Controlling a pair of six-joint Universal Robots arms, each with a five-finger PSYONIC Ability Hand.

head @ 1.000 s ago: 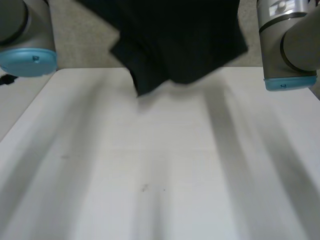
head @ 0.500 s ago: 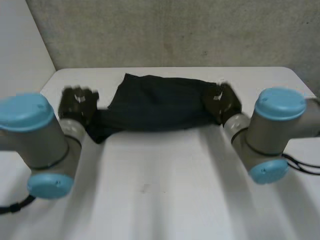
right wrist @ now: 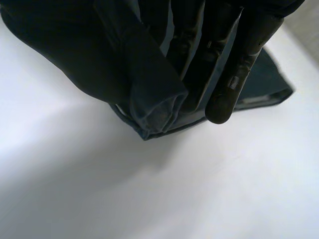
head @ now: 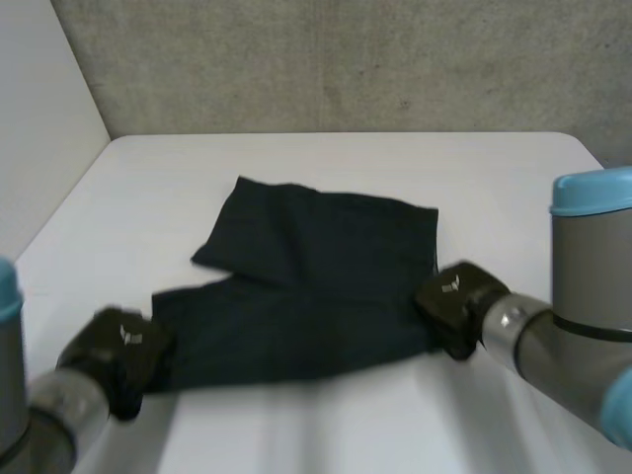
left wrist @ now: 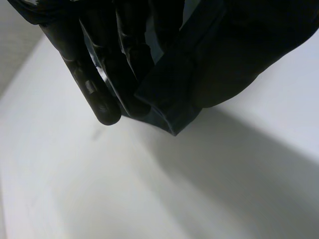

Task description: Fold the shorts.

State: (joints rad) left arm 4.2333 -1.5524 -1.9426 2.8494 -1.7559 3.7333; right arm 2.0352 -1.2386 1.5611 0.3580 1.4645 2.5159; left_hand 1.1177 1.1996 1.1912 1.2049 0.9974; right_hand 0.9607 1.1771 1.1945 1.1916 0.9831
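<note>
The dark shorts [head: 306,286] are laid on the white table [head: 326,425], near corners pinched, one by the left hand [head: 118,354], one by the right hand [head: 452,299]; a skewed fold could be caused by uneven pulling

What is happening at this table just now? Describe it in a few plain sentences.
A two-armed robot is spreading out dark cloth shorts on a white table. Its left hand pinches the shorts' near left corner, and its right hand pinches the right edge close to the near corner. The far part of the shorts lies flat on the table, and the spreading is not yet finished.
</note>
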